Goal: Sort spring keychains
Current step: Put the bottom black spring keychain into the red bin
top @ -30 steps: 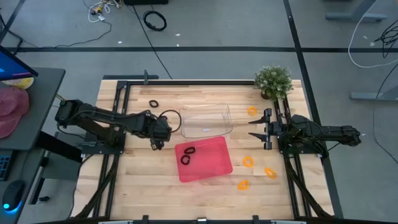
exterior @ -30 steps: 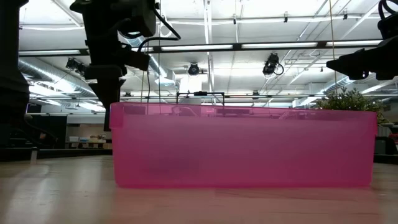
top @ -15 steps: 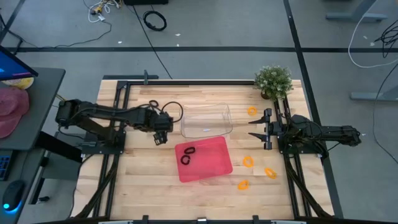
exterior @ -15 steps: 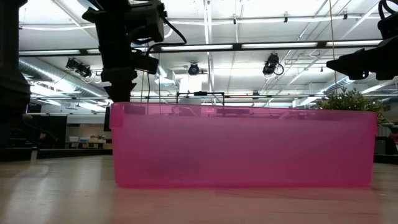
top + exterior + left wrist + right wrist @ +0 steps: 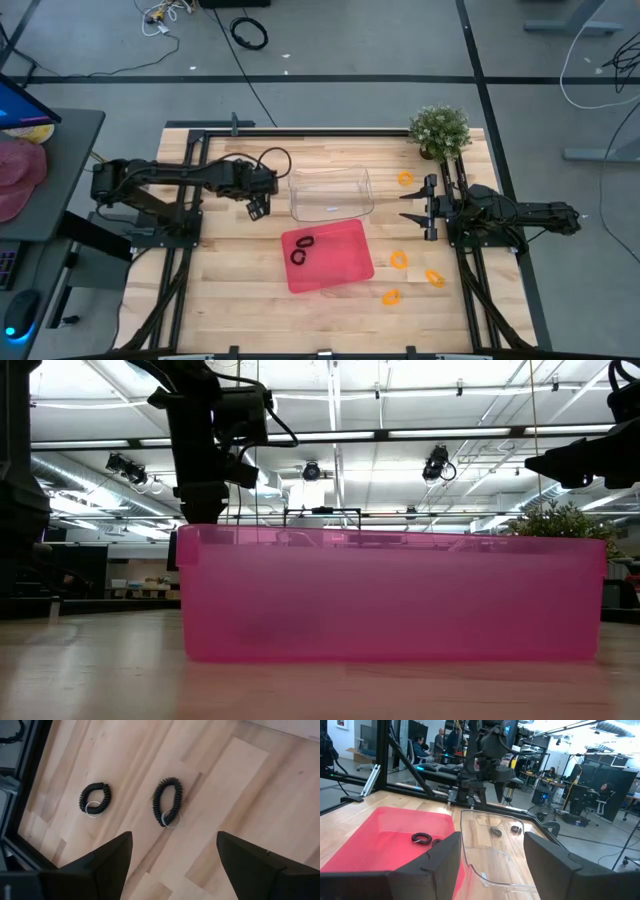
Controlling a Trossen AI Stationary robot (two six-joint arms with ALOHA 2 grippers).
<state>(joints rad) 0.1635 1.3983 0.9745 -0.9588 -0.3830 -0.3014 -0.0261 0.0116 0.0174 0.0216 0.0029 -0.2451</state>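
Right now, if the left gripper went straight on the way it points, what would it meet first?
Probably the nearer black spring keychain on the wooden table; the left gripper is open above it.

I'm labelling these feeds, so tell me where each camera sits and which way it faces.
High: overhead, straight down; both arms, red tray.
Low: tabletop height, level into the tray's wall; left arm above.
Left wrist: down past the open left pincer at two black keychains.
Right wrist: across the table past the open right pincer.
Shared: right wrist and high both show the tray.
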